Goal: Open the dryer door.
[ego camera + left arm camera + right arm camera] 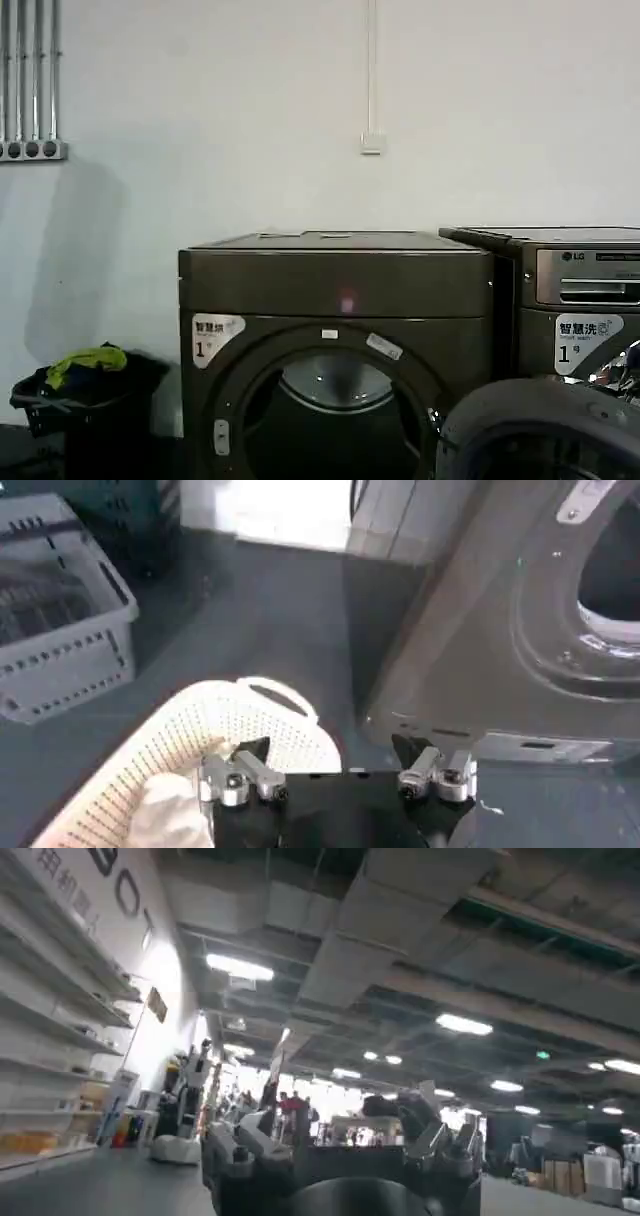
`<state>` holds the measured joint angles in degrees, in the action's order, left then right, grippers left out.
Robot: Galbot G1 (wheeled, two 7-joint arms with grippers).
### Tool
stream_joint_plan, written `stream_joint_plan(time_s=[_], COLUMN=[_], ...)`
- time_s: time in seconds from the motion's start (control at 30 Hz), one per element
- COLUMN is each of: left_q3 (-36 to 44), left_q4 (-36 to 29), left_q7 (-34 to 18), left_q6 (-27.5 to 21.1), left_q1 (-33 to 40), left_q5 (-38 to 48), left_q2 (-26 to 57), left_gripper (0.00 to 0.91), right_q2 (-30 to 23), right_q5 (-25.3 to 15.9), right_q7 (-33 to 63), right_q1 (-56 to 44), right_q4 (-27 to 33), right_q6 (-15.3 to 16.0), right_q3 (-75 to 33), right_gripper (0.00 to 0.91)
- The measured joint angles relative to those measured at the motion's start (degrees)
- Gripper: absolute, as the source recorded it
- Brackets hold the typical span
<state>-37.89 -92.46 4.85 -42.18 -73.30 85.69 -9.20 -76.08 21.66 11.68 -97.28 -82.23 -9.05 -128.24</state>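
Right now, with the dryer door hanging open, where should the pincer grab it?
Take the door by its thick rounded rim at the free edge, coming from the front with the pincer across the rim. It stands swung out right of the dryer's opening, back side showing, so that rim looks the easiest part to pinch.

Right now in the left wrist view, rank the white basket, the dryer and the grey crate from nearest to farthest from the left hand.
1. White basket, directly under the left hand.
2. Dryer, just ahead on the floor, drum opening showing.
3. Grey crate, far off to the side.
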Motion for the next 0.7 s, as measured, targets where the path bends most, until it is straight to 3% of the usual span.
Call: stream_joint_plan(time_s=[0.43, 0.7], left_q3=[9.22, 10.17], left_q4=[-1.09, -0.16], left_q7=[-1.88, -2.95], left_q6=[0.0, 0.0], left_q1=[-1.26, -1.19], left_q5=[0.65, 0.45], left_q2=[4.49, 4.67], left_gripper=[0.907, 0.907], right_q2=[0.35, 0.2], right_q5=[-0.68, -0.79], right_q7=[0.0, 0.01], right_q1=[0.34, 0.61], right_q4=[0.36, -0.12], right_q6=[-0.06, -0.1], right_q3=[0.2, 0.57], right_gripper=[0.907, 0.907])
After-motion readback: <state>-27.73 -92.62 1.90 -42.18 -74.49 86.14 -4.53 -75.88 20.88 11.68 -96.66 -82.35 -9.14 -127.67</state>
